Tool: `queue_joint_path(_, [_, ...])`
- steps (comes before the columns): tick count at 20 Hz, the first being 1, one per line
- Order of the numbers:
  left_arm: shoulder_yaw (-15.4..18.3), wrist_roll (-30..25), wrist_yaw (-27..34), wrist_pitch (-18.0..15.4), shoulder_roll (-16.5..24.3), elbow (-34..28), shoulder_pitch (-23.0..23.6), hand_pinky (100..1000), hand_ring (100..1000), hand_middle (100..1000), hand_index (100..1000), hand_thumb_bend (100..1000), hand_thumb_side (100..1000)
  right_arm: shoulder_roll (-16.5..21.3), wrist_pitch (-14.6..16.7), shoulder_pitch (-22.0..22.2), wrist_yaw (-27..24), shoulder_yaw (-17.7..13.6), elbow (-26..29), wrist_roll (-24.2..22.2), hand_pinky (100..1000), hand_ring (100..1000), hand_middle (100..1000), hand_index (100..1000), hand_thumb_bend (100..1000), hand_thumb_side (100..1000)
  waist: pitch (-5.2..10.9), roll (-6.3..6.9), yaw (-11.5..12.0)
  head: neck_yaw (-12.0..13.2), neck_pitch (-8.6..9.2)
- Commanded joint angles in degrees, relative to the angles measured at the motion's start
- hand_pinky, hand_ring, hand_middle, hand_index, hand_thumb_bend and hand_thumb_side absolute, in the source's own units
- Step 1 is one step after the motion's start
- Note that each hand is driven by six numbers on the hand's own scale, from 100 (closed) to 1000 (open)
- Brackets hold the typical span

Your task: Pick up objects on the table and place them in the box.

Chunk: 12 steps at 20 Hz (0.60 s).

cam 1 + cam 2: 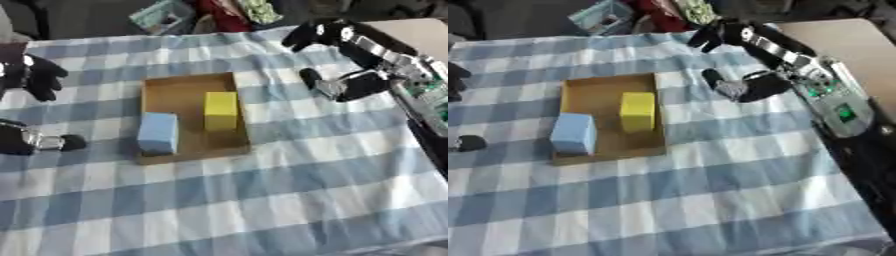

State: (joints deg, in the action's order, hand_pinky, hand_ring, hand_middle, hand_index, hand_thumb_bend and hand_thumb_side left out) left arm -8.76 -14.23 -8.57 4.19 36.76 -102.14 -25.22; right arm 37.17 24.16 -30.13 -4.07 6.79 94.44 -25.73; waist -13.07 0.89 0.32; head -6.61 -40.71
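Right hand open, box leftward

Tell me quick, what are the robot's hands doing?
Left hand: open, holding nothing, at the left edge.
Right hand: open, empty, right of the box.

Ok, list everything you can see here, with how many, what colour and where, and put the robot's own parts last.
Box: one, brown cardboard, shallow and open-topped, middle of the table.
Yellow block: one, yellow, standing inside the box on its right side.
Blue block: one, light blue, at the box's near-left corner, against the left wall.
Tablecloth: one, blue and white check, covering the table.
Clutter: several things, mixed colours, beyond the table's far edge; too unclear to name.
Left hand: one, black, at the view's left edge, fingers open, holding nothing.
Right hand: one, black with silver, right of the box, fingers open, holding nothing.
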Motion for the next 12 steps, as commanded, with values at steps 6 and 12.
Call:
queue_joint_path(6, [1.6, 1.4, 0.7, -0.3, 0.1, -0.5, 0.8, 565, 540, 533, 726, 830, 233, 2.7, -3.0, 5.8, -3.3, -4.5, 7.7, 1.9, 762, 821, 760, 830, 100, 180, 0.38, -0.20, -0.5, 0.8, -0.12])
queue_joint_path(12, [2.0, 1.4, 0.6, -0.6, -0.4, -1.0, 2.2, 565, 541, 534, 729, 825, 228, 2.1, -3.8, 9.4, -3.4, -6.0, 9.4, 3.0, 759, 819, 757, 829, 100, 196, 0.14, -0.11, -0.7, 1.0, -0.52])
